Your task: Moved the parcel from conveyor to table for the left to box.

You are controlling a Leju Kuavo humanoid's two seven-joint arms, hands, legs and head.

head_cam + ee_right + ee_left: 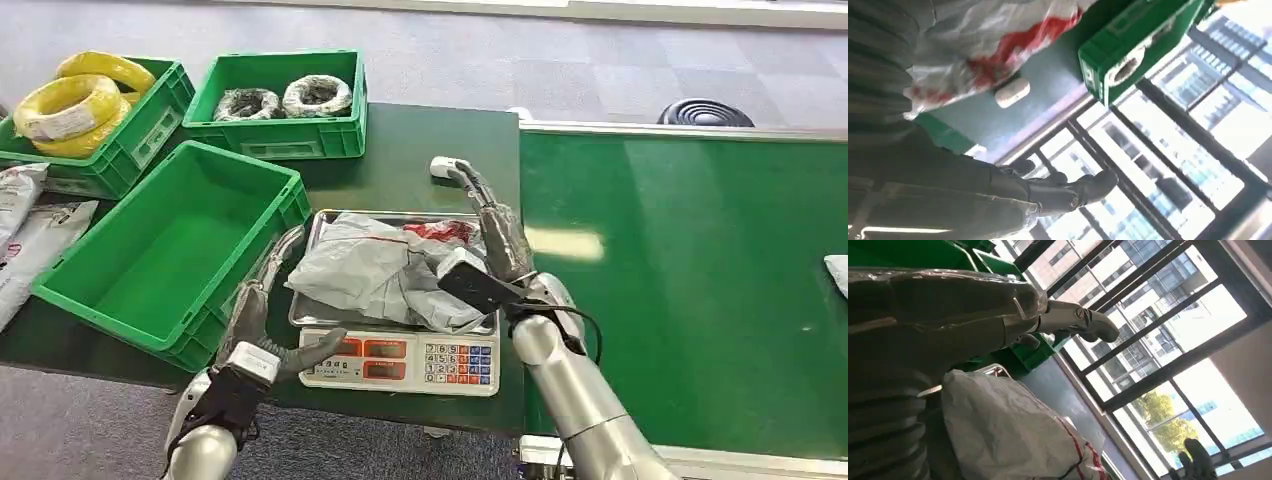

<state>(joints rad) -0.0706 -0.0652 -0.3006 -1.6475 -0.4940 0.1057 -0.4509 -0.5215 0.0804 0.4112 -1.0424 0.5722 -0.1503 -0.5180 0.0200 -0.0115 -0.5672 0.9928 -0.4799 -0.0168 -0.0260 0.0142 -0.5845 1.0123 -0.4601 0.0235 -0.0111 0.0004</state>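
A crumpled grey-white plastic parcel (375, 265) with red print lies on the steel tray of a weighing scale (400, 362) on the dark green table. My left hand (262, 310) lies along the tray's left edge, between the scale and the empty green crate (160, 250), fingers stretched out, holding nothing. My right hand (500, 245) stands at the parcel's right side, fingers straight and pointing away from me, close against the bag. The left wrist view has the parcel (1008, 430) beside my extended fingers (1078, 322). In the right wrist view, the parcel (973, 45) lies beside my hand (973, 195).
The green conveyor (690, 280) runs on the right, with a white parcel (838, 272) at its far right edge. Behind stand a crate of yellow cable coils (90, 110) and a crate of dark coils (285, 100). A small white device (445, 166) lies beyond the scale. Bags (25, 230) lie at left.
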